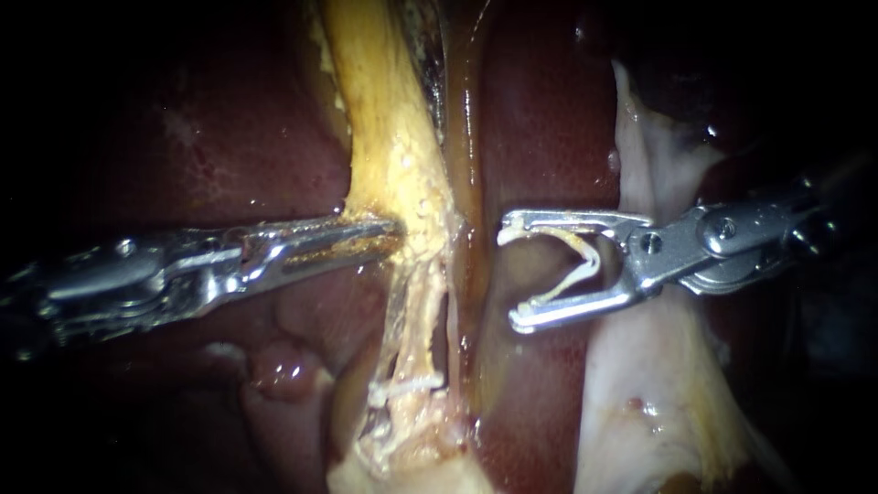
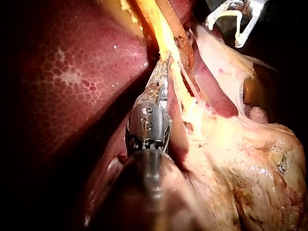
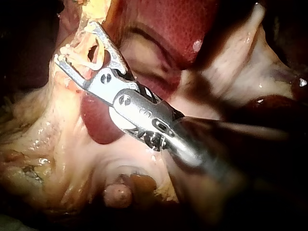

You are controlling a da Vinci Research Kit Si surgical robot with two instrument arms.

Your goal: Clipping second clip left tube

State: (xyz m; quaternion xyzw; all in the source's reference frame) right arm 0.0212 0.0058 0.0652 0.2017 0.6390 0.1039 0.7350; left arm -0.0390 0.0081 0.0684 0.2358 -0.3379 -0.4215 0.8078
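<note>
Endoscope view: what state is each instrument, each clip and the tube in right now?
Left instrument: shut on the tube.
Right instrument: spread wide, carrying the open clip, off to the tube's side.
Open clip: not closed, not around the tube.
Set clip: closed across the tube, below the left instrument.
Tube: held, one clip on it.

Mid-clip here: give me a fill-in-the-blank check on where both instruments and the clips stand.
1. The left instrument has its jaws shut on the ___.
2. In the endoscope view, the right instrument holds a new clip to the ___ of the tube.
3. A placed clip sits on the tube ___ the left instrument's grip in that view.
Missing: tube; right; below.
</note>
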